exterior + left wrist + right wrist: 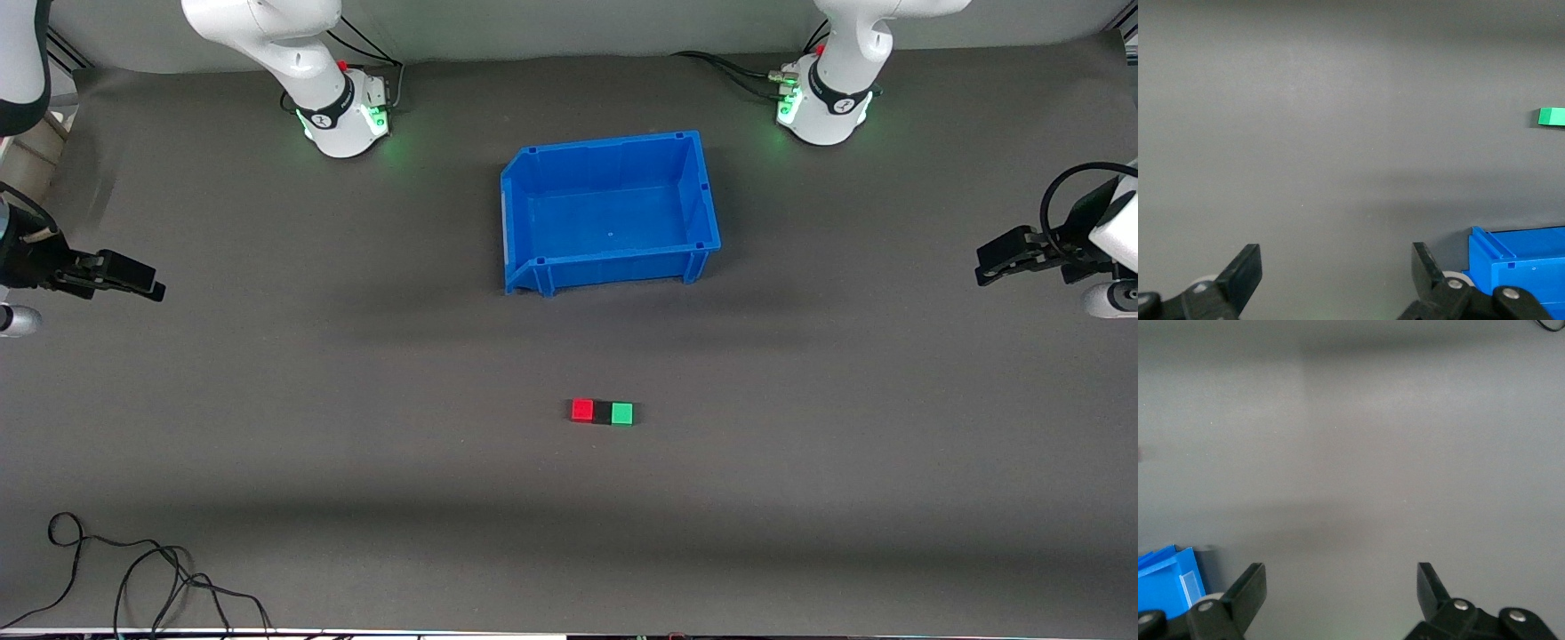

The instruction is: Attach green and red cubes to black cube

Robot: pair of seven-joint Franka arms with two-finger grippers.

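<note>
Red cube (582, 410), black cube (603, 412), green cube (622, 413) touching in row | left claw (1336, 275) apart | right claw (1341, 591) apart

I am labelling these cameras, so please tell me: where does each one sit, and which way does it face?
Front view: high across the table, facing both bases; shows left gripper, right gripper, the joined red cube, black cube and green cube.
Left wrist view: on the left arm, over the mat; open fingers show.
Right wrist view: likewise; fingers.
All share the blue bin.
</note>
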